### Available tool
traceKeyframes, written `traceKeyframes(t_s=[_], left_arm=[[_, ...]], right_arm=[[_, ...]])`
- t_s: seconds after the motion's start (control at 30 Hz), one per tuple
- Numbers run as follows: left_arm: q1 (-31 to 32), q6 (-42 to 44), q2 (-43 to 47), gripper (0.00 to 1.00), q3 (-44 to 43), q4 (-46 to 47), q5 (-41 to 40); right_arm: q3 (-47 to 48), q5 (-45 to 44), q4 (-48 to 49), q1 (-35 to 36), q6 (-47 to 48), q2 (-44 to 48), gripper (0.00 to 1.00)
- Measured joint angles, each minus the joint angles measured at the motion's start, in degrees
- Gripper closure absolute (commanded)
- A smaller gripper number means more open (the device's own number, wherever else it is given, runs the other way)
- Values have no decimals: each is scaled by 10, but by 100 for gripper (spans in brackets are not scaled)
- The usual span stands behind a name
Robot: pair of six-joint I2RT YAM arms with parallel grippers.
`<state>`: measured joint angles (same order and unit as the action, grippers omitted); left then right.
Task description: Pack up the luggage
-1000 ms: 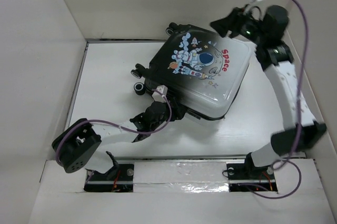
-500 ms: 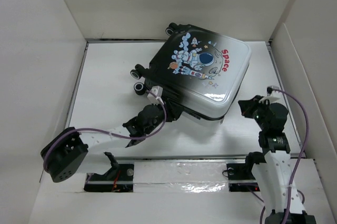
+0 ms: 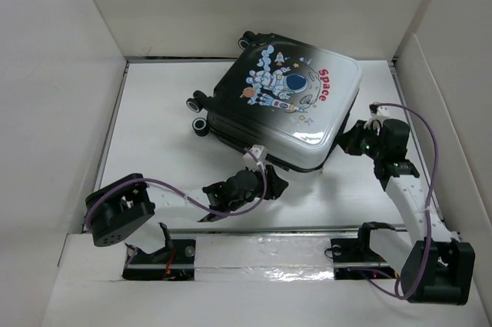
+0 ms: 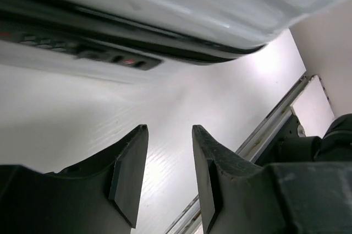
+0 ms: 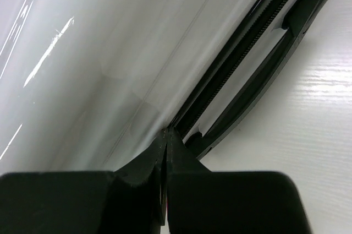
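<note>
Roughly at the far middle of the table [image 3: 154, 158]: the luggage [image 3: 288, 100] lies flat, lid shut. Its long axis runs from 10 o'clock, the wheels [image 3: 198, 104] end, to 4 o'clock.

Left gripper [image 3: 273, 186] sits off the near long side, jaws apart and empty, with the shell at its 12 o'clock.

Right gripper [image 3: 347, 141] is at the 4 o'clock end, tips pinched together on nothing. It is touching or just beside the shell, by the black handle [image 5: 258, 85].

Judgement: the right arm is nearer.
</note>
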<state>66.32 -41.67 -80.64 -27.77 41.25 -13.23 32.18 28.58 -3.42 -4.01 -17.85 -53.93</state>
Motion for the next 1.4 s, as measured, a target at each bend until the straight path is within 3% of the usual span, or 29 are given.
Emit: traceKeyframes(t_s=[0.1, 0.2, 0.33, 0.5, 0.63, 0.73, 1.03, 1.4], left_arm=[[0, 8, -20, 65, -26, 1, 7], [-5, 19, -34, 65, -69, 5, 8], [-37, 19, -63, 65, -115, 19, 54], [-58, 16, -72, 65, -115, 30, 100], [-61, 16, -68, 65, -113, 28, 108], [-63, 18, -55, 65, -106, 21, 101], [-77, 24, 12, 65, -55, 5, 77], [-77, 24, 14, 65, -16, -12, 85]], right_arm=[[14, -4, 11, 17, 5, -26, 100], [1, -14, 21, 31, -4, 0, 84], [-111, -28, 50, 43, -47, 162, 77], [-210, -22, 35, 52, -63, 319, 82], [-239, 0, 37, 52, -59, 360, 54], [-265, 23, 72, 52, -58, 349, 54], [-274, 79, 174, 80, -24, 205, 54], [-237, -19, 208, 192, 22, 155, 51]])
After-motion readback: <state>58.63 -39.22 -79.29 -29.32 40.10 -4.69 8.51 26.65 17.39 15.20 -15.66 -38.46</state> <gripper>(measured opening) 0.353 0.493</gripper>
